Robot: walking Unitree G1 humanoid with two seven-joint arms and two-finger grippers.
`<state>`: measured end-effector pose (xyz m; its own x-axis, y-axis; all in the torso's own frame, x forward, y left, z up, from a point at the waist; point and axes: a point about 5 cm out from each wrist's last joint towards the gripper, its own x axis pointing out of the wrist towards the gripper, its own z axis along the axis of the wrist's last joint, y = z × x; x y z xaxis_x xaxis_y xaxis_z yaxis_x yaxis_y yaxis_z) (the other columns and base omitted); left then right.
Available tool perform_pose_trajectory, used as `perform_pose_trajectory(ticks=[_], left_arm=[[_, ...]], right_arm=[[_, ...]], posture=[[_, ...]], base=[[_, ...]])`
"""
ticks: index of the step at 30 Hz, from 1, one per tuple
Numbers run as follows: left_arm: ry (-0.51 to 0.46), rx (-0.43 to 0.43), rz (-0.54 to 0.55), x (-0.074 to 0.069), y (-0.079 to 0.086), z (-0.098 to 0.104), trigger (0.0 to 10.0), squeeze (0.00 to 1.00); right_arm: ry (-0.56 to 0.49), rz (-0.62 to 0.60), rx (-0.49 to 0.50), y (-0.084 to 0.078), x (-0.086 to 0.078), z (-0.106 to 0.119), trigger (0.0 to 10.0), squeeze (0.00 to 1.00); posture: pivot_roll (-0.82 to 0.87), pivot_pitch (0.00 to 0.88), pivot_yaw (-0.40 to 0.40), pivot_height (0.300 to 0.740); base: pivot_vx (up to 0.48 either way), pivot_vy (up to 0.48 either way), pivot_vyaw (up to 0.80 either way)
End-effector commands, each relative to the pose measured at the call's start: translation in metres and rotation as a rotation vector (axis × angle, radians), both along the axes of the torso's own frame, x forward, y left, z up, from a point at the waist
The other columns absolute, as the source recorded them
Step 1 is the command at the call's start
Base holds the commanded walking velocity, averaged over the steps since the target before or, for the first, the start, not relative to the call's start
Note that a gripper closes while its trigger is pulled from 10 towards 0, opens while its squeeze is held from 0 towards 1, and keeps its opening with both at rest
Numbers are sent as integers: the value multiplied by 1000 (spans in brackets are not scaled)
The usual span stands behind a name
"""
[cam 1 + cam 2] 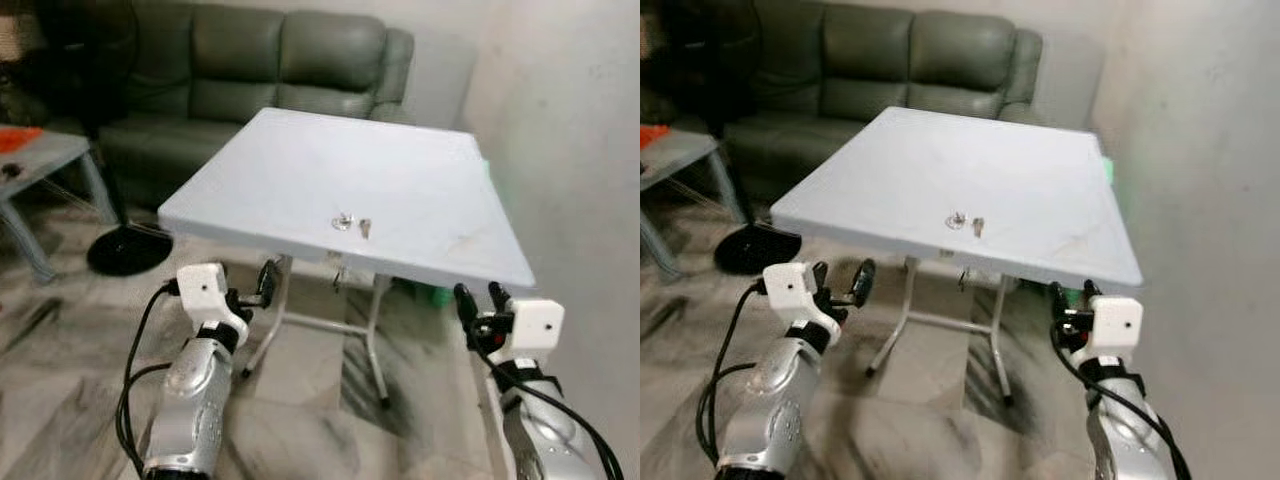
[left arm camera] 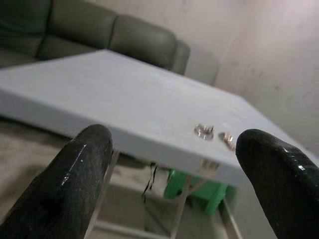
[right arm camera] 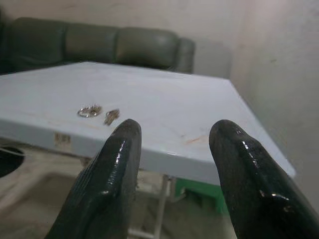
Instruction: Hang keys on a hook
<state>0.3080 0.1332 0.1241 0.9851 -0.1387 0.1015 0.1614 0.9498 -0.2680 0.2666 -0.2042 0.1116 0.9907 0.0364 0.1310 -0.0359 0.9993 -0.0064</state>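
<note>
A small set of keys on a ring lies near the front edge of a pale blue folding table. They also appear in the wrist views. My left gripper is open, held below and in front of the table's front left edge. My right gripper is open too, just below the table's front right corner. Both are apart from the keys. I see a small clear hook beside the keys.
A dark green sofa stands behind the table. A fan base sits on the floor at left beside a grey side table. A pale wall runs along the right. A green object lies under the table.
</note>
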Motion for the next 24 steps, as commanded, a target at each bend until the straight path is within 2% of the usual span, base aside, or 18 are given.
perform_pose_trajectory(ticks=[1, 10, 24], left_arm=[[9, -3, 17, -1, 4, -2, 10000, 0], [2, 5, -8, -4, 3, -4, 10000, 0], [-4, 1, -13, -5, 4, -3, 10000, 0]], right_arm=[[-28, 27, 1, 5, 3, 7, 10000, 0], [-22, 30, 3, 5, 2, 7, 10000, 0], [-15, 28, 6, 5, 1, 6, 10000, 0]], posture=[[-9, 9, -81, 740], [-6, 4, -84, 740], [-3, 26, -85, 740]], base=[[0, 0, 0], [0, 0, 0], [367, 0, 0]])
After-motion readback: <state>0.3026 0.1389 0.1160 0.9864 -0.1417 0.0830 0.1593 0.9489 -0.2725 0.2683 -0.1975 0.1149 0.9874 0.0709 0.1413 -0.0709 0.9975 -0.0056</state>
